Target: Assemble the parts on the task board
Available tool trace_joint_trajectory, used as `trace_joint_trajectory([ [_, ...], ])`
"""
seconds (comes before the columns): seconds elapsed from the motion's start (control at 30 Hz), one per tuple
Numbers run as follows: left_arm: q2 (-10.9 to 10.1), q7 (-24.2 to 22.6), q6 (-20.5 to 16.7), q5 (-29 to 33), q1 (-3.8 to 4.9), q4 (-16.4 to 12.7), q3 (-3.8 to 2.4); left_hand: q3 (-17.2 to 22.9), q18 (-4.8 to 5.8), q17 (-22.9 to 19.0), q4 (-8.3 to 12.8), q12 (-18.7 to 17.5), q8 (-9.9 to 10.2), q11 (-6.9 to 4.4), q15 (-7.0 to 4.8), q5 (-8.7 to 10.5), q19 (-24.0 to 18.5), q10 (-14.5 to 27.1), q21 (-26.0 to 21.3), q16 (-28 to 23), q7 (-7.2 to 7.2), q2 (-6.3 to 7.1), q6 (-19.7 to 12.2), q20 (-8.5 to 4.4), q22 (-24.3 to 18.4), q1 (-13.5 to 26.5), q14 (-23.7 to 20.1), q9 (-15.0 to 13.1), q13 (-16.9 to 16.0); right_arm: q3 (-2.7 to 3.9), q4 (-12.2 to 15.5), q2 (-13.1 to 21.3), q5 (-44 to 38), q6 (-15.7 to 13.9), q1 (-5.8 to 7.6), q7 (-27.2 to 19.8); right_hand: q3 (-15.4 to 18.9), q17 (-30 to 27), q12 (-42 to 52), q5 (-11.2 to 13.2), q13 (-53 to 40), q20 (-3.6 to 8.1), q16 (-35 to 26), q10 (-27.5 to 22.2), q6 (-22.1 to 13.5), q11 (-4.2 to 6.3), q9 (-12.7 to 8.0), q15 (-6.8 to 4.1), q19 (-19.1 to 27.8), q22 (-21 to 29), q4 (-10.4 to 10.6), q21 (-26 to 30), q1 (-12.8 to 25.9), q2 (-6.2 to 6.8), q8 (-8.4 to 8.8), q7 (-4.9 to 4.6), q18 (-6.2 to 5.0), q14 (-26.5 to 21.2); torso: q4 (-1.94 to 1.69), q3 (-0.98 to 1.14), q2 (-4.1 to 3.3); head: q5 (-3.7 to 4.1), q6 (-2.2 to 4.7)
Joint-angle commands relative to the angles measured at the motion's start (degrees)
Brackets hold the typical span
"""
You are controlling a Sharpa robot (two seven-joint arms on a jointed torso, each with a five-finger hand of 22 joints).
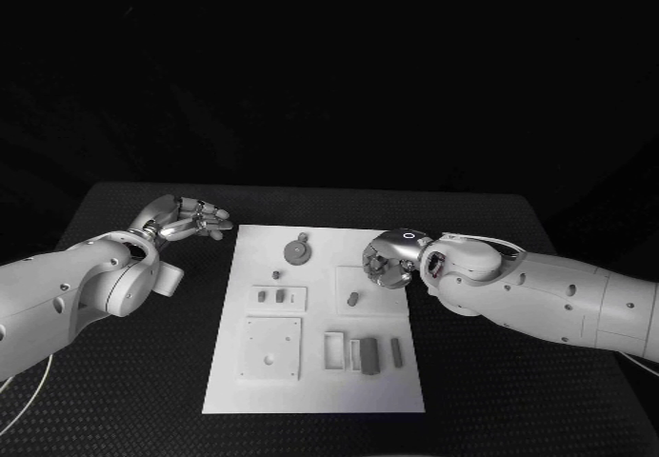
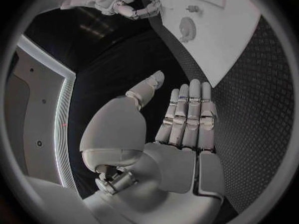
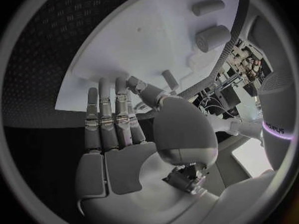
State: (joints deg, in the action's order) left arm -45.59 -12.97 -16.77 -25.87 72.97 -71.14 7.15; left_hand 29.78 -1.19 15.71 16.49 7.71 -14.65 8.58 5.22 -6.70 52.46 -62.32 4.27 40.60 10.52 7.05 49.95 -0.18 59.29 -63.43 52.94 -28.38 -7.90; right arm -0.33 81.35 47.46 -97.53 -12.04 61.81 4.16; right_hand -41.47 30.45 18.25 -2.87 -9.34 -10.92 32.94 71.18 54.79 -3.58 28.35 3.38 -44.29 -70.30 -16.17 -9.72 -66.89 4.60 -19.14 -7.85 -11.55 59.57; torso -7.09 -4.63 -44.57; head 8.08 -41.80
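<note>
The white task board (image 1: 316, 381) lies in the middle of the black table with grey parts on it. A round part (image 1: 297, 250) lies near its far edge, small blocks (image 1: 272, 296) sit left of centre, and long bars (image 1: 367, 354) lie toward the near edge. My left hand (image 1: 186, 221) hovers off the board's far left corner, fingers apart and holding nothing; in the left wrist view its fingers (image 2: 187, 114) are straight. My right hand (image 1: 389, 259) hangs over the board's far right area, near a small part (image 1: 353, 299). Its fingers (image 3: 109, 117) are curled with nothing in them.
A square white plate (image 1: 270, 347) with holes rests on the board's near left. The left wrist view shows the board (image 2: 236, 50), the round part (image 2: 187, 29) and my right hand (image 2: 127, 2). Black table (image 1: 522, 400) surrounds the board.
</note>
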Motion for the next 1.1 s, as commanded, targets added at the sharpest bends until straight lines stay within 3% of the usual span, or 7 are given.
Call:
trace_joint_trajectory([
  [0.03, 0.1, -0.3, 0.5, 0.5, 0.04, -0.1, -0.04, -0.4, -0.42, 0.1, 0.0, 0.2, -0.3, -0.05, 0.01, -0.33, 0.3, 0.2, 0.0, 0.2, -0.03, -0.46, -0.2, 0.02, -0.1, -0.1, 0.3, 0.1, 0.1, -0.38, -0.1, 0.0, -1.7, 1.6, -0.49, 0.7, -0.4, 0.4, 0.4, 0.0, -0.2, 0.01, 0.1, 0.6, 0.6, 0.21, 0.0, -0.14, -0.7, -0.1, 0.0, 0.3, 0.8, -0.08, -0.28, 0.13, -0.85, 0.6, 0.0, 0.0, 0.0, -0.03, -0.07],
  [0.63, 0.2, -0.3, 0.4, 0.5, 0.04, -0.1, -0.04, -0.4, -0.37, 0.3, 0.0, 0.3, -0.3, -0.04, 0.01, -0.31, 0.3, 0.2, 0.0, 0.1, -0.03, -0.45, -0.3, -0.02, -0.2, -0.1, 0.2, 0.1, 0.2, -0.39, 0.2, -0.7, -1.7, -1.2, -0.56, 2.1, -0.7, 2.2, 0.3, 0.0, -1.2, 0.1, 0.3, 2.5, 2.3, 0.96, 0.3, -0.97, -2.8, -0.7, 0.0, 0.4, 1.7, -0.51, -0.98, 0.79, -1.56, 2.3, -0.01, -0.04, 0.01, 0.23, -0.08],
  [1.1, 0.3, -0.2, 0.4, 0.6, 0.04, 0.2, -0.04, -0.4, -0.33, 0.4, 0.0, 0.3, -0.3, -0.03, 0.01, -0.31, 0.4, 0.2, -0.1, 0.0, -0.02, -0.47, -0.3, -0.03, -0.2, -0.1, 0.2, 0.1, 0.2, -0.33, 1.6, 0.2, -1.3, -1.1, -0.52, 2.2, -0.7, 2.7, 0.3, 0.0, -1.6, 0.11, 0.3, 3.1, 2.6, 1.17, 0.6, -1.22, -3.4, -0.9, 0.0, 0.5, 1.9, -0.5, -1.18, 0.98, -1.78, 2.8, -0.07, -0.03, 0.03, 0.05, -0.17],
])
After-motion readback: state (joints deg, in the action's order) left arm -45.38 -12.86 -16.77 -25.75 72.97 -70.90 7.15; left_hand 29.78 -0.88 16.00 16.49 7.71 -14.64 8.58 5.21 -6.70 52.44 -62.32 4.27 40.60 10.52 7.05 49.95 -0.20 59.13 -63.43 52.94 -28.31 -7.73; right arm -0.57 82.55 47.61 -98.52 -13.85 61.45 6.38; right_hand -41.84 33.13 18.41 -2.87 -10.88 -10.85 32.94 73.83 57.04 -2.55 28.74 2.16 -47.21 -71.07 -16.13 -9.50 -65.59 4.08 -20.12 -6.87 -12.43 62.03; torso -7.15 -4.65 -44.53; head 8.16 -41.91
